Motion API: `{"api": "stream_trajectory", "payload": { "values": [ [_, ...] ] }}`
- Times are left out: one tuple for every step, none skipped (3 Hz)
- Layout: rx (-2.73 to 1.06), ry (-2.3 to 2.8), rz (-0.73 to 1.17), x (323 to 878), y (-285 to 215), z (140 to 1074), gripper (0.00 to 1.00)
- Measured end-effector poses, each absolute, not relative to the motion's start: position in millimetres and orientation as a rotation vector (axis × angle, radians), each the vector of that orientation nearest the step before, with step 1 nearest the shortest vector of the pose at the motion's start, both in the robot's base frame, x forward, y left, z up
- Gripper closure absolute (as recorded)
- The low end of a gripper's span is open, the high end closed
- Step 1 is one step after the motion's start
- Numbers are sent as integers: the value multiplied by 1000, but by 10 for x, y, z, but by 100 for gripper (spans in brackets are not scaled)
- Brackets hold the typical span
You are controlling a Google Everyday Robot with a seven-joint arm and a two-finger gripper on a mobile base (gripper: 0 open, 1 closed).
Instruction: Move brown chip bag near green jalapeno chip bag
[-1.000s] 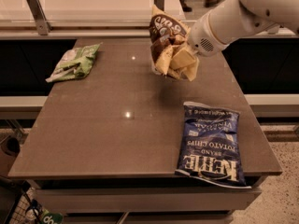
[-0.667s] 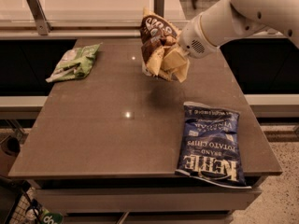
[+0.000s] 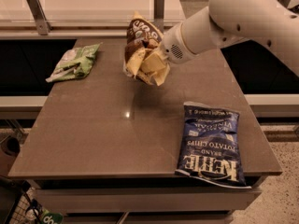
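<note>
Your claw (image 3: 158, 63) is clamped on the brown chip bag (image 3: 140, 48), gripping its crumpled tan lower part from the right side. The fingers are mostly buried in the folds, so you see little of them, but the bag hangs clear of the surface (image 3: 93, 134) with its shadow lying below it. The bag is tilted, dark brown band uppermost, and it sits at about 12 o'clock from the middle of the surface, near the back edge. The white arm (image 3: 233, 17) reaches in from 2 o'clock.

The green jalapeno chip bag (image 3: 74, 62) lies flat at 10 o'clock, at the back left corner, its left end close to the left edge. It is well apart from the bag you hold, with bare surface between the two.

The dark blue Kettle bag (image 3: 210, 143) lies flat at 4 o'clock, its lower end at the front edge and seeming to lap a little over it. It is well apart from your claw.

From the middle out to the left and front edges, at 6 through 9 o'clock, the surface is open. Behind the back edge, at 12 o'clock, a raised ledge runs across with two metal posts (image 3: 37, 13) standing on it; one post is just behind the held bag.
</note>
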State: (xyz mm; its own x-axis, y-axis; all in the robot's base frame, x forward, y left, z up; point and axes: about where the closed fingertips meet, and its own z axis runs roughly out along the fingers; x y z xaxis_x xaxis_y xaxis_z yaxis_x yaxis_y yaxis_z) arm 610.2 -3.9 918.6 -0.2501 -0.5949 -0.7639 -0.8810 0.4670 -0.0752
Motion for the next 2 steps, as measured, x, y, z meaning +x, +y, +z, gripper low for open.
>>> {"api": "stream_trajectory", "payload": {
  "values": [
    [-1174,1967,501,6250,195,9198,100],
    [-1177,1955,520,6421,440,9207,100]
  ]
}}
